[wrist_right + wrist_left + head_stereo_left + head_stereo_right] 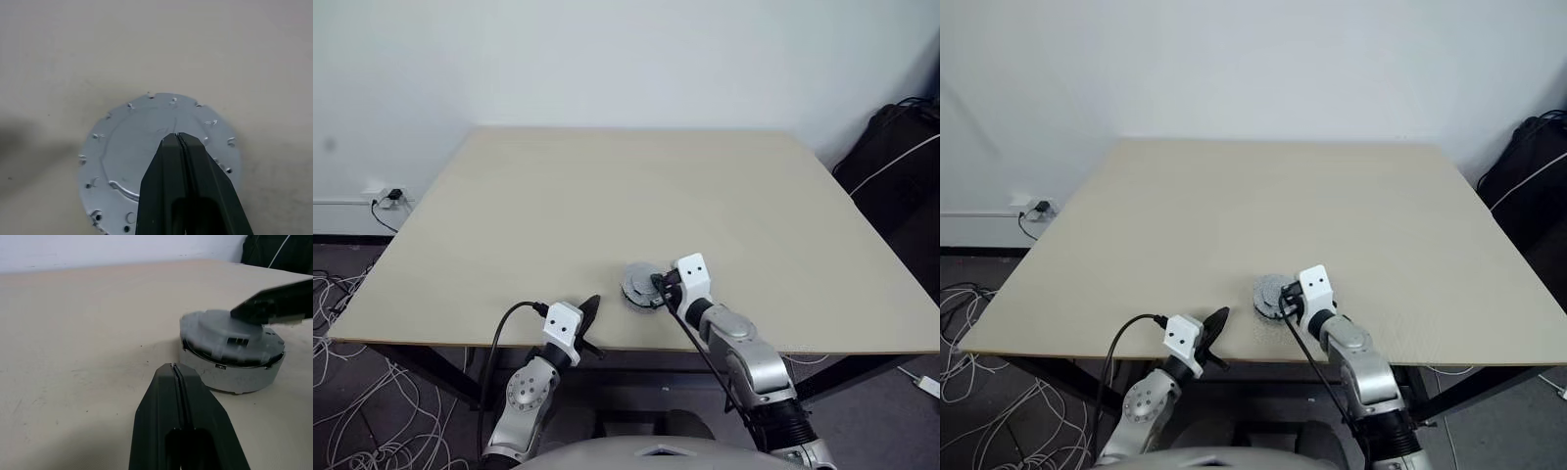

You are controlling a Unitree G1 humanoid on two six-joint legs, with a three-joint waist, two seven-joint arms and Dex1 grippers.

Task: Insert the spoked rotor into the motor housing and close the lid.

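Item: lid [146, 147] seated plain face up on motor housing [234, 374], your right gripper [177, 137] clenched empty above its centre, seemingly pressing it home; left gripper [174, 369] clenched empty beside.

Left pincer [590, 305] closed, level, pointing forward-right; right pincer [177, 138] closed, angled downward, pointing forward-left.
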